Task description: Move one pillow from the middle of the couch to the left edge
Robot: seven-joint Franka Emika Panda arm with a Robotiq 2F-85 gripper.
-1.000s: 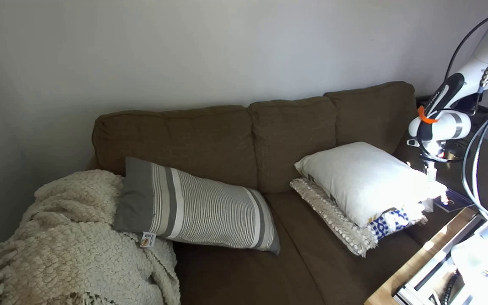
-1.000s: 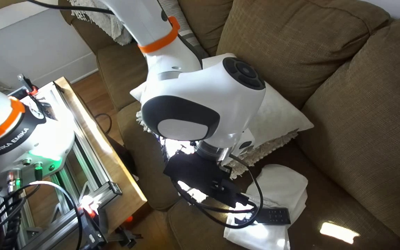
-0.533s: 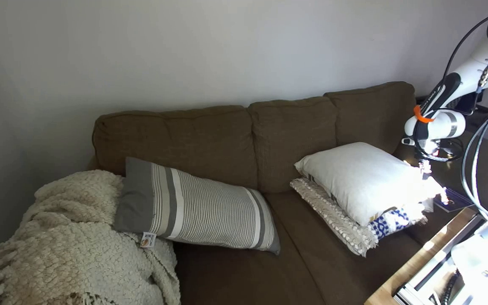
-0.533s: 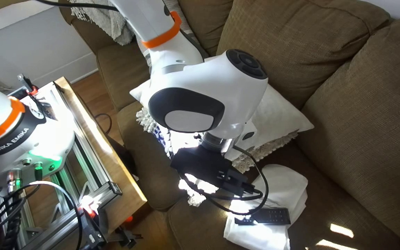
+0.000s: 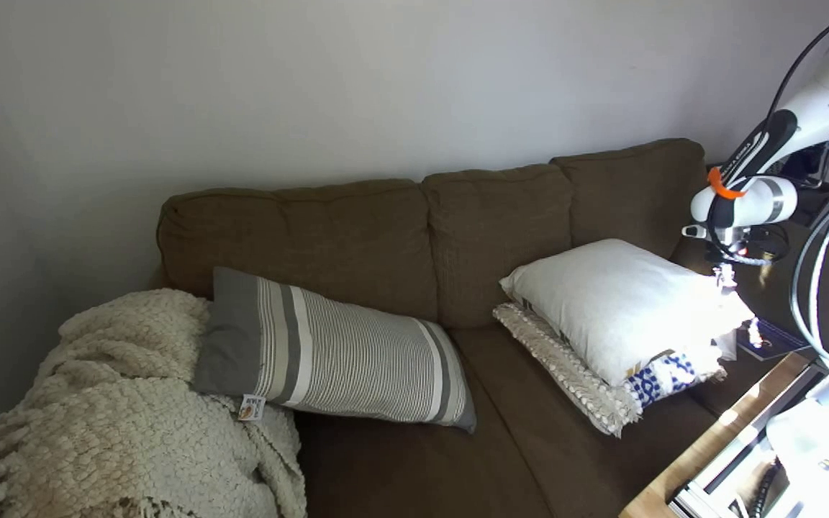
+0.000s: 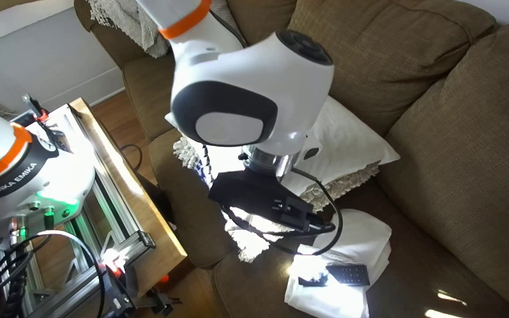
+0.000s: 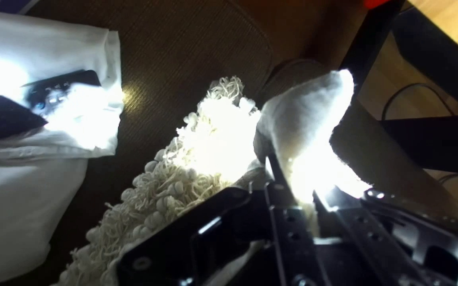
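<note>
The white pillow (image 5: 609, 302) lies plain face up on a fringed blue-and-white pillow, around the middle of the brown couch (image 5: 357, 248). In the wrist view my gripper (image 7: 302, 174) is shut on one corner of the white pillow (image 7: 306, 107), with cloth pinched between its fingers. Strong glare washes out part of that corner. My gripper (image 5: 724, 278) is at the pillow's right-hand corner in an exterior view. The arm covers much of the white pillow (image 6: 351, 137) in an exterior view, and the fingertips are hidden there.
Under the held pillow is the blue-and-white pillow (image 5: 663, 378). A striped grey pillow (image 5: 357, 352) and a cream knit blanket (image 5: 119, 403) occupy the couch's left end. Folded white cloth (image 6: 360, 238) with a dark remote (image 6: 349, 274) lies beside the pillows. The robot's wooden-edged table (image 6: 148, 212) borders the couch.
After a small shift, my arm has risen. The pillow's gripped corner and top edge sit slightly higher, while the blue-and-white pillow beneath stays in place.
</note>
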